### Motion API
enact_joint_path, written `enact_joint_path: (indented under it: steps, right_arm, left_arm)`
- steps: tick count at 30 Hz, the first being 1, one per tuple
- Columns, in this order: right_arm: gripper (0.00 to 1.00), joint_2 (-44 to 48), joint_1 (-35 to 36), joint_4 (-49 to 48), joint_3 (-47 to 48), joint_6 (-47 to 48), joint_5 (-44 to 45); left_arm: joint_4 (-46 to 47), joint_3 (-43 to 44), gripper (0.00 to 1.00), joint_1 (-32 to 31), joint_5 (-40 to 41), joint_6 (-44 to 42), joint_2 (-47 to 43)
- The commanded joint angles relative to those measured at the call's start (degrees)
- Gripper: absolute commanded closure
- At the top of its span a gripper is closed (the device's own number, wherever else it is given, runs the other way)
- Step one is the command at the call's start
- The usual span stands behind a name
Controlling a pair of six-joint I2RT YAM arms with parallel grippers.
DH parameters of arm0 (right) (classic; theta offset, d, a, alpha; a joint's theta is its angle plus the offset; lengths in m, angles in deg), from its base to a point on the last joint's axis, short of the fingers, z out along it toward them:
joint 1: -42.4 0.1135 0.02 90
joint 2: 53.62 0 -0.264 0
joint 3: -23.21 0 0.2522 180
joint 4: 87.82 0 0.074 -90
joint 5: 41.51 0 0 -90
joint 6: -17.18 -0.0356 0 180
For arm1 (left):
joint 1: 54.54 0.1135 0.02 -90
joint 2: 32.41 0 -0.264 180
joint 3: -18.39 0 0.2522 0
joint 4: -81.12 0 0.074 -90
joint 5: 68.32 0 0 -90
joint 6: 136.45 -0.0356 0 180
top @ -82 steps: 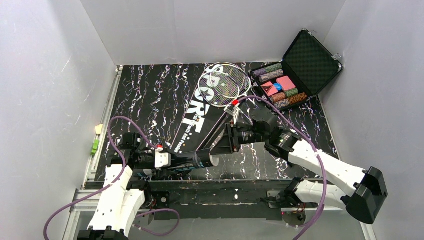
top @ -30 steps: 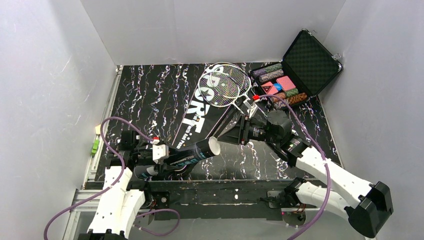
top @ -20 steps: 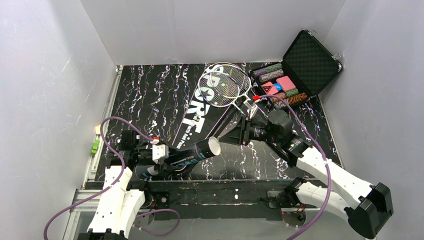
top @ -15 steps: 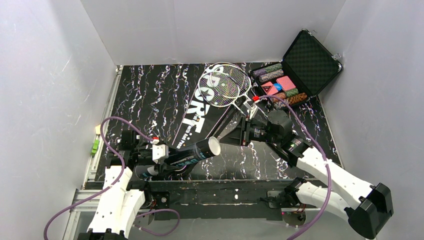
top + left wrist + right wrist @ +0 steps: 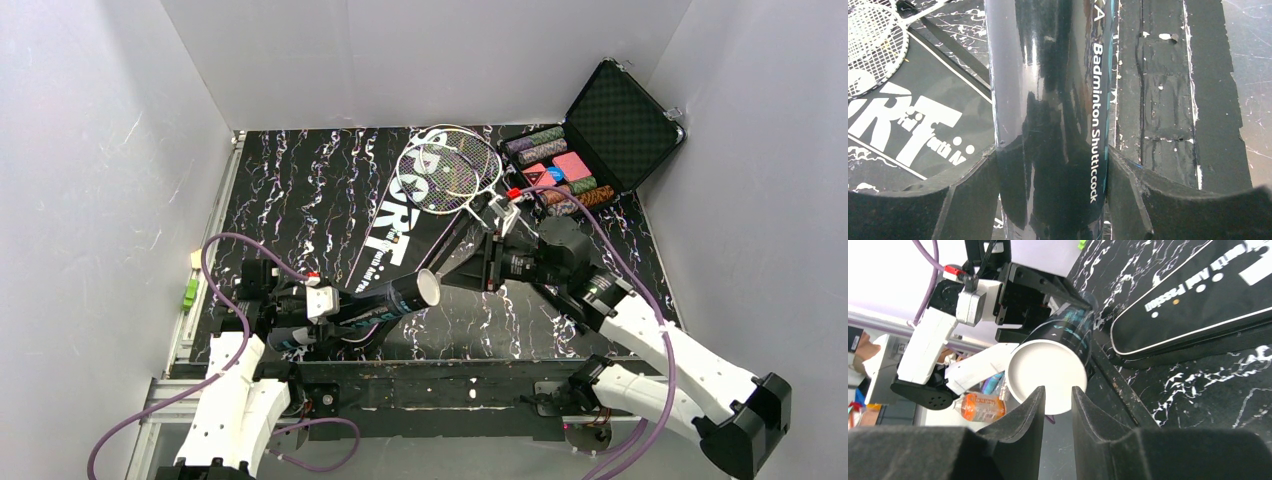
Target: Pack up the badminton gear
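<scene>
Black things: one tube (image 5: 372,306), one bag (image 5: 393,228), one chip case (image 5: 612,122); rackets (image 5: 452,166), two.

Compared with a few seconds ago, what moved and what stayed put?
The left gripper, clamped on the tube throughout, tipped it so its white cap swung toward the bag. The right gripper, which was at that cap, backed off to the right and now stands apart from it, holding nothing. The rackets, the bag and the chip case stayed put.

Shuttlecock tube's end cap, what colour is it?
The cap is white, clearest in the right wrist view.
</scene>
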Motion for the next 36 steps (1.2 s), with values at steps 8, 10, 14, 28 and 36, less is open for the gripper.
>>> enact_joint_path:
  steps: [8,10,14,28,36]
  right_arm:
    - [0.67,-8.72,5.94,-4.99,4.82,0.82,0.38]
    - [0.67,-9.3,6.08,-5.34,5.07,0.75,0.44]
    - [0.67,-10.49,6.17,-6.45,5.38,0.41,0.41]
    - [0.3,-10.13,4.08,2.57,10.5,4.44,5.89]
    - [0.19,-1.86,-10.03,21.5,15.85,11.87,10.83]
  left_arm:
    - [3.35,0.74,0.97,-0.14,-3.52,2.58,-2.21]
    - [3.35,0.78,0.97,-0.14,-4.3,2.82,-2.83]
    - [3.21,1.11,0.97,-0.19,-5.55,3.22,-2.76]
    - [16.65,0.33,0.96,-0.21,2.63,19.01,-0.33]
    - [31.81,6.1,0.88,-0.05,31.59,35.39,11.81]
